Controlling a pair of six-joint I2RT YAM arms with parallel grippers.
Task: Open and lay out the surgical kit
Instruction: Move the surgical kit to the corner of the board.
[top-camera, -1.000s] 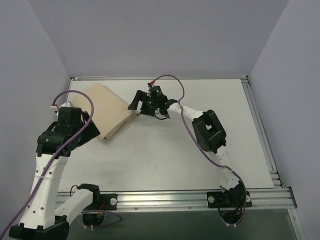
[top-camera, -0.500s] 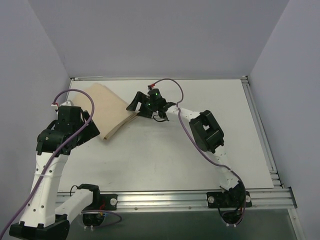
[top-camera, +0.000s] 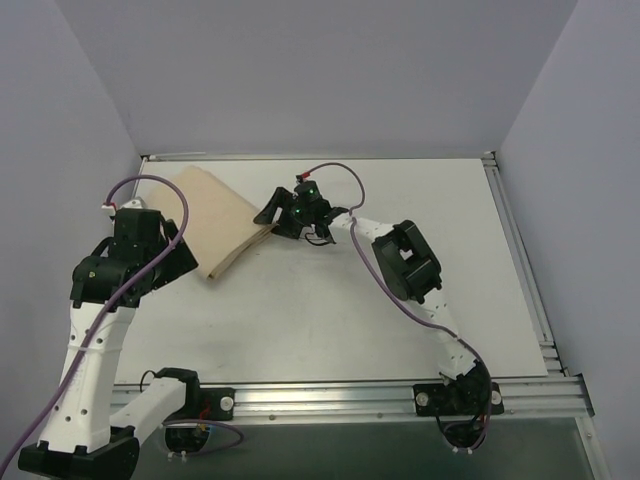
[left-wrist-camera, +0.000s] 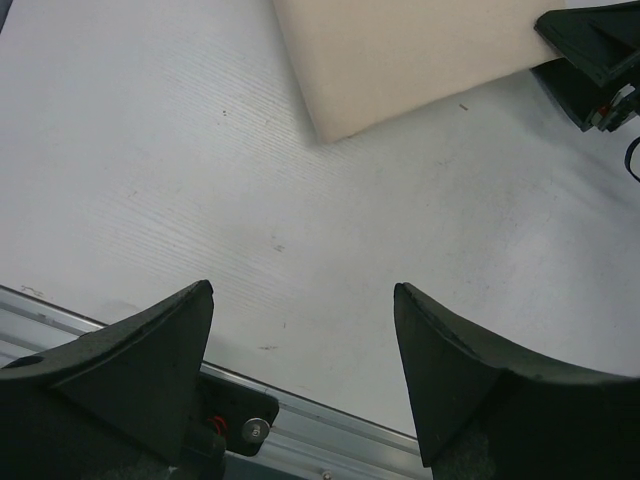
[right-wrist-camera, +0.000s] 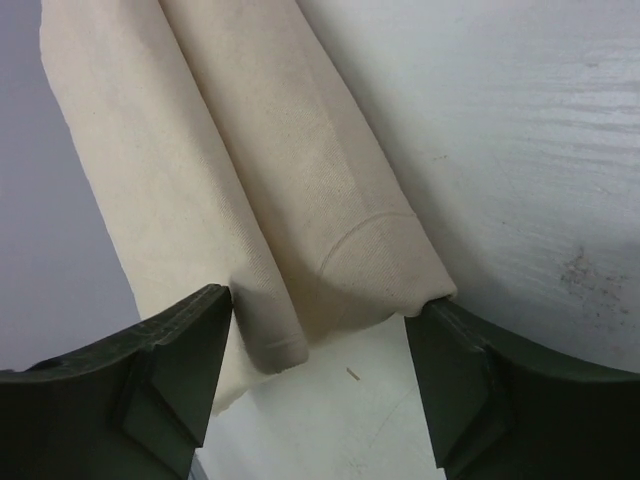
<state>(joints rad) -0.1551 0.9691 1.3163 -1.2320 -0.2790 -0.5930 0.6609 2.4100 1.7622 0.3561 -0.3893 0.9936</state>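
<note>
Right end effector (right-wrist-camera: 320, 302) — spread — straddles the cloth wrap (right-wrist-camera: 250, 150) (left end effector (left-wrist-camera: 302, 290) likewise spread).

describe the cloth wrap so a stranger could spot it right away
Look at the far left corner of the white table. A folded beige wrap lies there, one end between the right fingers. It is the only cloth in view.

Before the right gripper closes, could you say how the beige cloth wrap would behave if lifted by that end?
Probably floppy: the cloth wrap shows rounded folds inside the right gripper, so a lifted end would likely drape and unfold. Its matte weave looks unlikely to slip. Any contents are hidden, so it may be heavier than it looks.
</note>
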